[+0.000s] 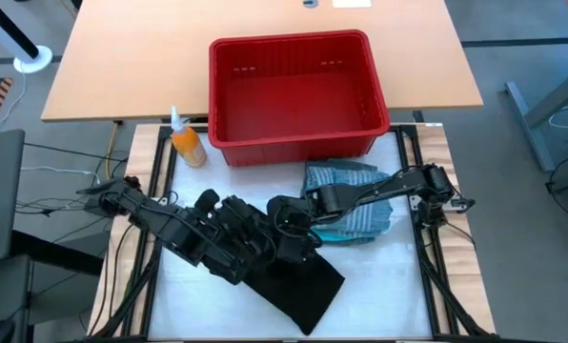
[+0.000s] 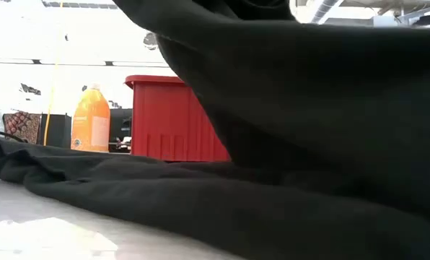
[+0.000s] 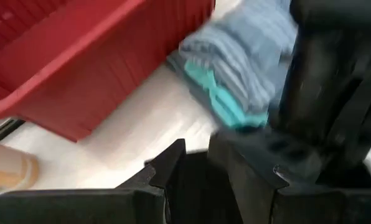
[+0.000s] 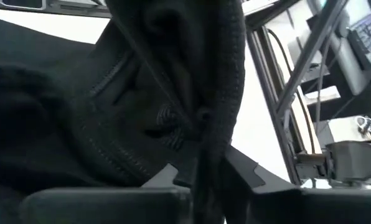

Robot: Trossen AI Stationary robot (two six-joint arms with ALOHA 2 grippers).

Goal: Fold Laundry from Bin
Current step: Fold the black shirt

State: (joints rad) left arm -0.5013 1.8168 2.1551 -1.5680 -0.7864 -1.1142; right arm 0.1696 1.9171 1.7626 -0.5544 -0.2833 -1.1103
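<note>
While the right arm's fingers pinch the limp black garment [image 1: 298,286], the slotted red bin [image 1: 294,90] stands behind.

Colours on the desk [image 1: 379,286]: white top, pale wood rim.
Red bin [image 1: 294,90]; black garment [image 1: 298,286]; blue-grey striped shirt [image 1: 346,181] over turquoise cloth [image 3: 226,106]; orange bottle [image 1: 187,145].

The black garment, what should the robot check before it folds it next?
1. Red bin emptied: ok.
2. Black garment on the table: ok.
3. Garment lying flat: not ok, bunched under both arms.
4. Right fingers holding the black cloth: ok, a fold hangs between them.
5. Left fingers gripping cloth: cannot tell.
6. Striped shirt and turquoise garment stacked aside: ok.
</note>
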